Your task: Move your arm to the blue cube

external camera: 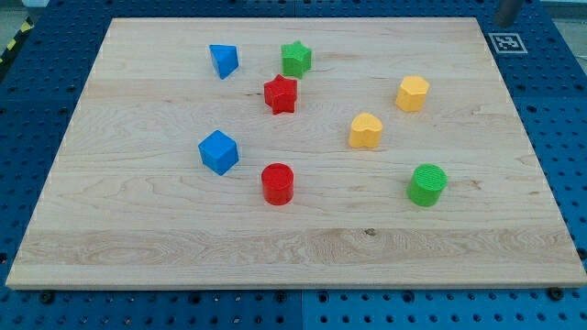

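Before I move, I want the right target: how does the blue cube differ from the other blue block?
The blue cube is box-shaped with a flat top; the blue triangular block tapers to a point. The blue cube lies lower in the view, left of the red cylinder; the blue triangular block lies near the view's top, left of the green star. Both share the same blue. My tip is visible at the top edge, just above the black-and-white marker.

The surface (303,247) is pale wood with fine brown grain lines. On it are a blue cube (218,151), a blue triangular block (223,60), a green star (296,59), a red star (281,94), a red cylinder (277,183), a green cylinder (426,184) and two yellow blocks (412,93) (365,130). A black-and-white square marker (506,42) sits on the dark blue pegboard (559,101).
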Controlling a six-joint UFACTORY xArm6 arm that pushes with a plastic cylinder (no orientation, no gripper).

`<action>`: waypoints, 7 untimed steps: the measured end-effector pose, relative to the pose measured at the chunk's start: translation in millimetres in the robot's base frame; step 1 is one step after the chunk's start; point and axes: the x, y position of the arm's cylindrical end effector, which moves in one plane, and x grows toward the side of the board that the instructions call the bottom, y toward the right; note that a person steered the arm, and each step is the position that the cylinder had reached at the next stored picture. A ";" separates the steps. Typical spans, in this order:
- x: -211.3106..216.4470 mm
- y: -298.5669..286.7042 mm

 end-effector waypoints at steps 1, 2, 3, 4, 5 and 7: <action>0.0 0.2; 2.7 0.0; 19.0 -44.1; 24.8 -90.4; 25.0 -139.8; 28.6 -249.9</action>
